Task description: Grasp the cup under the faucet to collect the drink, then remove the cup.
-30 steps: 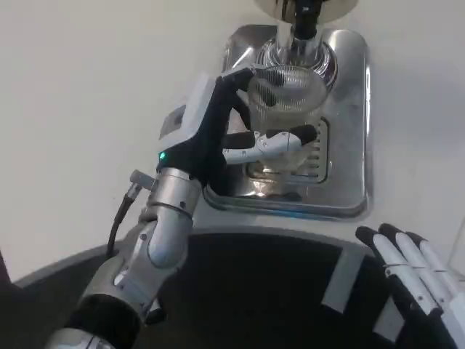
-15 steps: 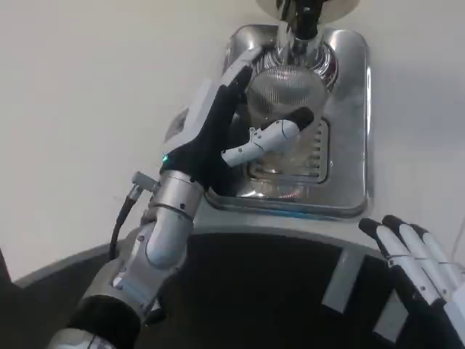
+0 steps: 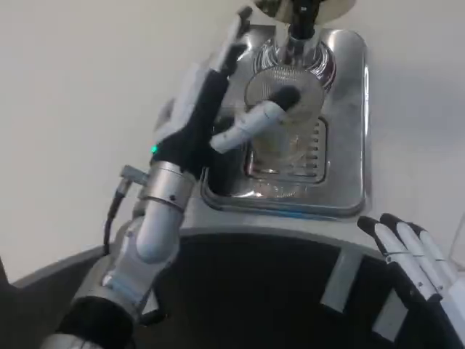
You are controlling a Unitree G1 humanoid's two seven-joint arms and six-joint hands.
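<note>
A clear ribbed glass cup (image 3: 285,120) stands over the grate of the steel drip tray (image 3: 347,190), right below the dark faucet spout (image 3: 302,16). My left hand (image 3: 205,109) is open beside the cup, on its left side. The thumb (image 3: 256,118) lies across the cup's front, and the fingers (image 3: 234,42) reach up along its far left side. The cup's lower left side is hidden behind the hand. My right hand (image 3: 414,260) hovers low at the right edge with its fingers straight and apart, holding nothing.
The tray rests on the white table (image 3: 80,109). A round dispenser body (image 3: 327,6) shows at the top edge above the faucet. A dark curved surface with grey tape strips (image 3: 276,291) runs along the near side.
My left hand has moved up and toward the faucet, and its thumb now lies higher across the cup. The right hand has barely shifted.
</note>
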